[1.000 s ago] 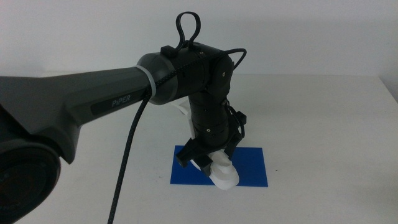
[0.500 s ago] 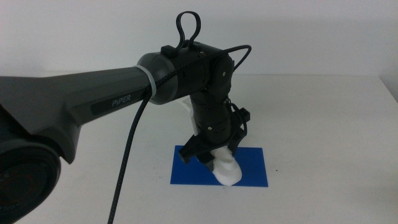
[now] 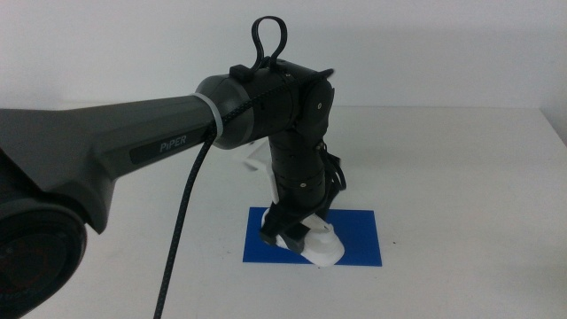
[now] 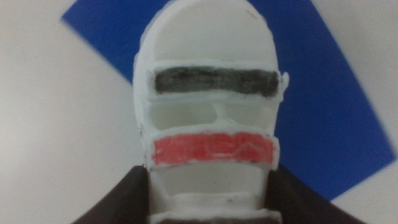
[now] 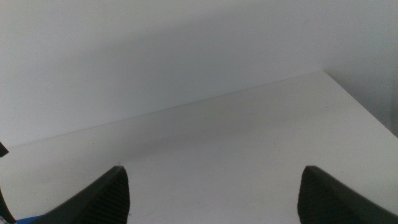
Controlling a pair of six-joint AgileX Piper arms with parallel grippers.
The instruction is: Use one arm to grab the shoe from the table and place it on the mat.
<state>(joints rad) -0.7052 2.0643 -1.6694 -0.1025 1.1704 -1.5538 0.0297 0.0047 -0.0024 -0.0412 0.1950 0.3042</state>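
White three-strapped shoe [image 3: 320, 246] on blue mat [image 3: 356, 239], table [image 3: 461, 177] beneath.

A plain white wall [image 3: 425, 44] stands behind the white tabletop [image 3: 461, 168], meeting its far edge in a straight line; soft, even light, with only faint grey shading across both

A plain pale wall [image 3: 425, 49] stands behind the far edge of the work surface, bare and evenly lit, meeting it along a straight horizontal line. In the right wrist view the same wall [image 5: 186, 50] appears as a smooth grey-white plane with soft shading toward one side, and a corner line runs down its edge. No other loose object shows in any view.
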